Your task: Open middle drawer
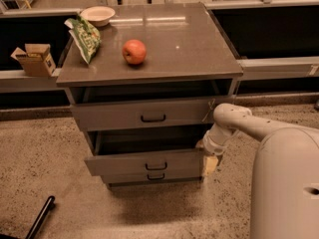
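Camera view, middle drawer pulled out, gripper at its right end, grip unclear

the cabinet top is smooth grey with a soft sheen that catches light streaks. the middle drawer has a matt grey, metal-looking front. the gripper, pale matt plastic, sits at that drawer's right end. the apple is glossy, the bag crinkly, the box plain cardboard, the floor rough and speckled.

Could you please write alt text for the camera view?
The middle drawer of a grey cabinet stands partly open, with the robot's end effector at its right end. An apple, a green snack bag and a bowl sit on top.
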`<control>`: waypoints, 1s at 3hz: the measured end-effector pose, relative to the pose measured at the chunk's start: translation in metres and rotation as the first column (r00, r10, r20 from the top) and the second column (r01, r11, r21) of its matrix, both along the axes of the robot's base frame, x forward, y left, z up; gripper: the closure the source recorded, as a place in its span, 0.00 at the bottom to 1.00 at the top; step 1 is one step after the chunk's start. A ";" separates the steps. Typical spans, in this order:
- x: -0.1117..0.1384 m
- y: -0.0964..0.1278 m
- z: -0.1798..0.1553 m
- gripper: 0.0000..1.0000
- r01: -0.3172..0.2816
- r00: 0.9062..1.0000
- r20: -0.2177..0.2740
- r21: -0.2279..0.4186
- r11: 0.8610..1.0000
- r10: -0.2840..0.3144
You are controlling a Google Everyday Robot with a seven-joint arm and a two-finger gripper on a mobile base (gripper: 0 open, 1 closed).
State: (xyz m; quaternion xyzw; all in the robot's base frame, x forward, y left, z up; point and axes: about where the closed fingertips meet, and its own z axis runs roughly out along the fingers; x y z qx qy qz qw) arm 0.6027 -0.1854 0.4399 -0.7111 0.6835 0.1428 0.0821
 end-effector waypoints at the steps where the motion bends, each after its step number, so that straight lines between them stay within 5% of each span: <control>1: -0.027 0.000 0.002 0.30 -0.018 0.998 -0.068 -0.013 1.000 0.017; 2: -0.057 -0.002 0.006 0.46 -0.041 0.990 -0.134 0.024 0.999 0.044; 3: -0.073 0.001 0.009 0.47 -0.064 0.983 -0.170 0.053 0.997 0.072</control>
